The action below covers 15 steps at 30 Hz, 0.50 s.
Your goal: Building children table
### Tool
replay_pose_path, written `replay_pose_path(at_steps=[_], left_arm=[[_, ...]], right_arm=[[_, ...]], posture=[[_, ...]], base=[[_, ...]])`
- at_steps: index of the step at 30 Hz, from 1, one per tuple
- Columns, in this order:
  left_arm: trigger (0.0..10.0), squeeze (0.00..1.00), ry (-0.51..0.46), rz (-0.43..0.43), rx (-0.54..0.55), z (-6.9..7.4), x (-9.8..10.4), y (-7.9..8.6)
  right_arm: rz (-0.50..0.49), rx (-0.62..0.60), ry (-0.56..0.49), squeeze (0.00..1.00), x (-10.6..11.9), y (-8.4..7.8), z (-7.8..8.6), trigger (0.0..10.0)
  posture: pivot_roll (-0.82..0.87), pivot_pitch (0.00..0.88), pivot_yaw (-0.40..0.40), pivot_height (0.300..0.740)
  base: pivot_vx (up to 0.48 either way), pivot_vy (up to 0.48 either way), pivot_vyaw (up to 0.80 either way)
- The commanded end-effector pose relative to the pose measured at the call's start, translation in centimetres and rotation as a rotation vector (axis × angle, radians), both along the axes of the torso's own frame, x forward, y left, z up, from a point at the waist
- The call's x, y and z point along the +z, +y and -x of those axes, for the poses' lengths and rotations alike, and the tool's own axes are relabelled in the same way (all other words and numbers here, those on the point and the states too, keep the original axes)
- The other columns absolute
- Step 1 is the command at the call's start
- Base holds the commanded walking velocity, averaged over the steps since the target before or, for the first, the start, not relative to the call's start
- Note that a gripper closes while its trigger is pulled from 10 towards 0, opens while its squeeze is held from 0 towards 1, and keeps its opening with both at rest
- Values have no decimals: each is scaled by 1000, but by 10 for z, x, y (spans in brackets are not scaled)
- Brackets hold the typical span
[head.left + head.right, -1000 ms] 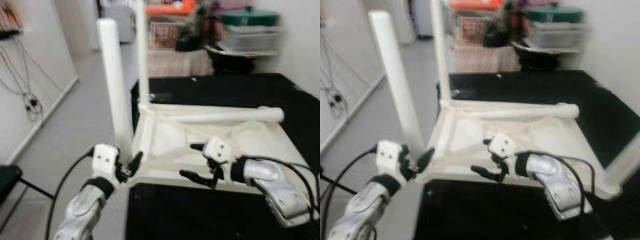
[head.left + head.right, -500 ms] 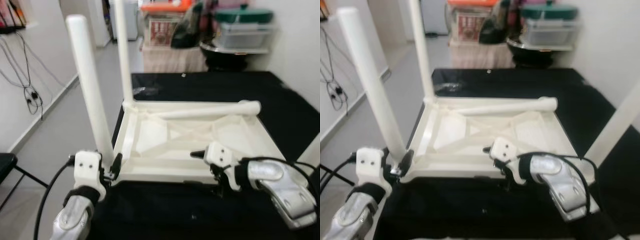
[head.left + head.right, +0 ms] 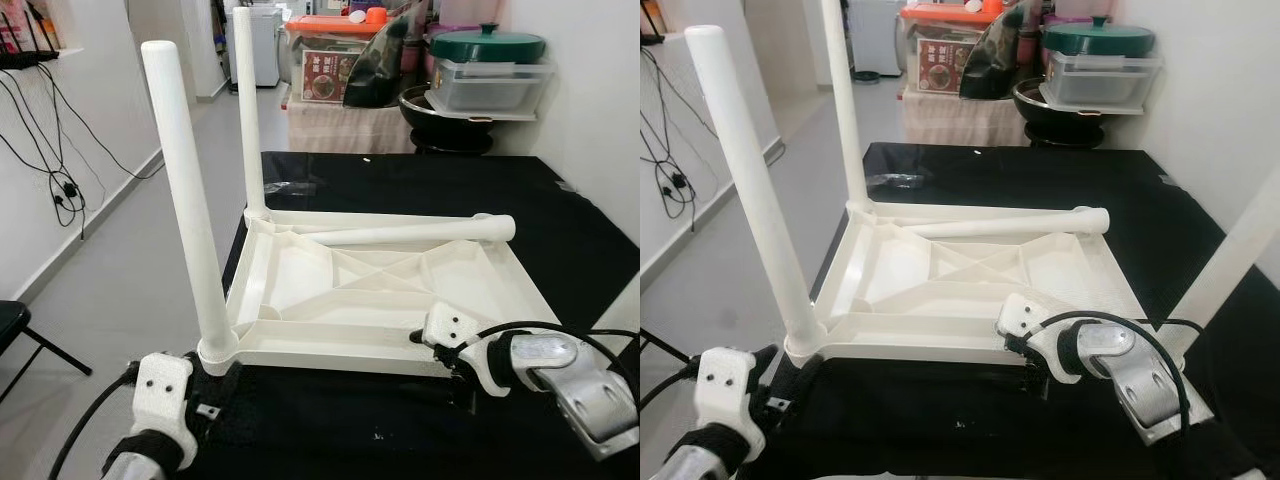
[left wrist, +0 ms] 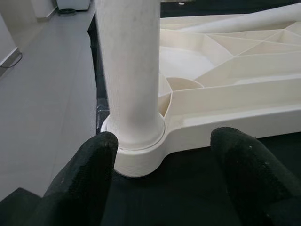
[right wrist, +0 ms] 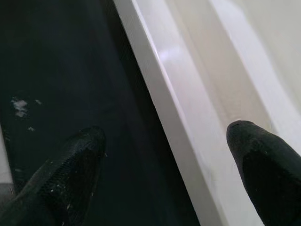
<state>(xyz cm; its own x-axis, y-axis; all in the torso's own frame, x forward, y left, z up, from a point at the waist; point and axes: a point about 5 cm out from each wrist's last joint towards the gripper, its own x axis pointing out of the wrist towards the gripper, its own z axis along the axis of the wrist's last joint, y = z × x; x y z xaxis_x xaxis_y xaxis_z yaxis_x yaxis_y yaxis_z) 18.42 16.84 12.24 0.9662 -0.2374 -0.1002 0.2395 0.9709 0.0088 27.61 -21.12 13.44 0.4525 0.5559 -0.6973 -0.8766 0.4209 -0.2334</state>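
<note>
A white children's table top (image 3: 300, 270) lies upside down on a black surface (image 3: 440, 180). Two white legs stand upright at its left corners, a near one (image 3: 185, 200) and a far one (image 3: 248, 110). A loose leg (image 3: 410, 233) lies across the far rim. Another white leg (image 3: 1230, 260) rises at the near right corner. My left gripper (image 4: 164, 141) is open, with a finger (image 4: 96, 160) on each side of the near leg's base, touching nothing. My right gripper (image 5: 169, 136) is open and straddles the top's near rim (image 5: 178, 117).
Behind the black surface stand a green-lidded pot (image 3: 487, 45), a clear plastic box (image 3: 490, 88) and a black bowl (image 3: 445, 125). Grey floor (image 3: 130, 260) runs along the left, with cables (image 3: 60, 190) on the wall and a black chair (image 3: 12, 330) at the near left.
The camera has shifted and the picture has sharpened. Both grippers have dropped lower: the left to the near leg's base, the right down to the top's near rim.
</note>
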Motion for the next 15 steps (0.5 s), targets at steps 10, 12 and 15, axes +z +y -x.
replay_pose_path(at_steps=[10,12,15], left_arm=[[10000,0,-115,28,-30,-31,19,-17],[10000,0,-116,30,-31,-34,18,-18],[10000,0,-121,25,-57,-40,19,-22]], right_arm=[[5,-127,15,0,-1,1,-16,10000],[12,-128,16,0,-3,2,-15,10000],[3,-129,31,0,-8,8,-13,10000]], posture=[[-77,0,-70,740],[-85,0,-62,740],[-88,0,-53,740]], base=[[0,0,0],[0,0,0],[0,0,0]])
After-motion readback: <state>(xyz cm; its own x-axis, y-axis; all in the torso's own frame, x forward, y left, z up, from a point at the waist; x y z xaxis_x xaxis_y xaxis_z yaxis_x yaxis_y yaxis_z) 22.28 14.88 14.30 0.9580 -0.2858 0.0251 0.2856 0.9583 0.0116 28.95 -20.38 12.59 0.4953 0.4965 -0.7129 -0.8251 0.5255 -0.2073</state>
